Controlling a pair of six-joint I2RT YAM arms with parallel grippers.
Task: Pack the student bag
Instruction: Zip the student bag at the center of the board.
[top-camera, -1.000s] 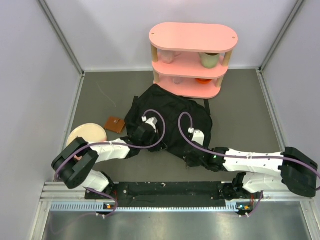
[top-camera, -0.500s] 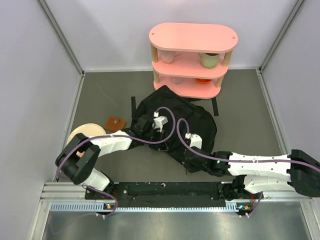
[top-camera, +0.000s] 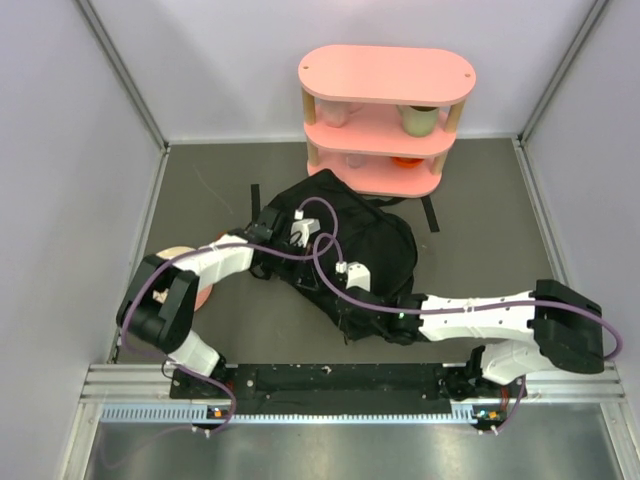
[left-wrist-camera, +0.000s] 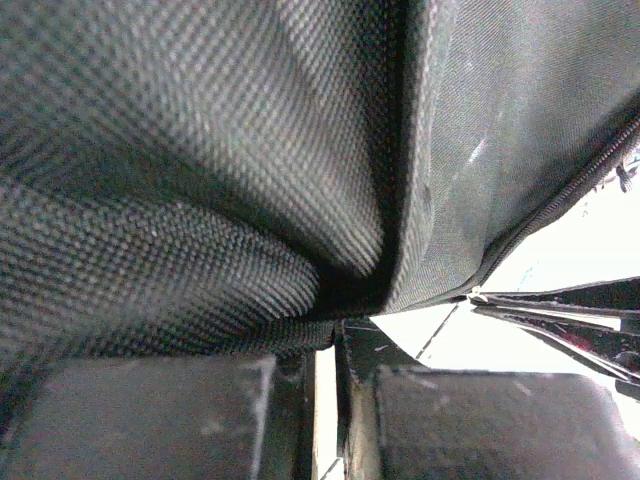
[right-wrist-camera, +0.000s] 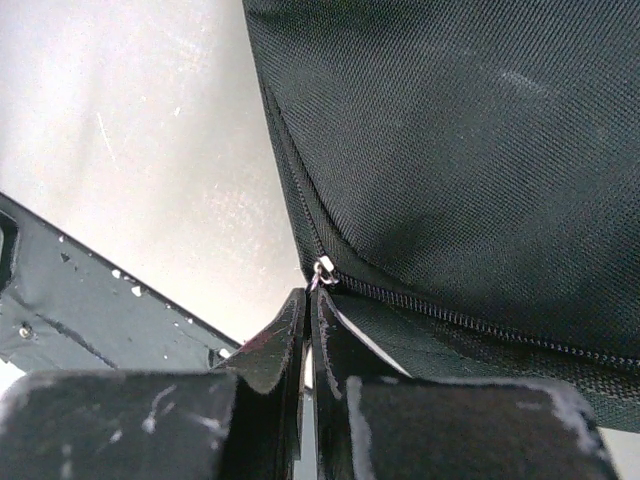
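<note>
Mid-worktop (top-camera: 480, 220), the student bag (top-camera: 370, 250) lies slumped, its far end just short of the pink shelf (top-camera: 385, 75) at the far edge. I read its long axis as running roughly far edge to near edge; which end is the top I cannot tell. My left gripper (left-wrist-camera: 325, 340), narrowed to a slit, appears to pinch a seam on the bag's left side, most likely to anchor the soft fabric. My right gripper (right-wrist-camera: 308, 300), closed at the bag's near edge, seems to nip the zipper pull (right-wrist-camera: 322, 268), apparently so the zipper can be drawn against that anchor.
</note>
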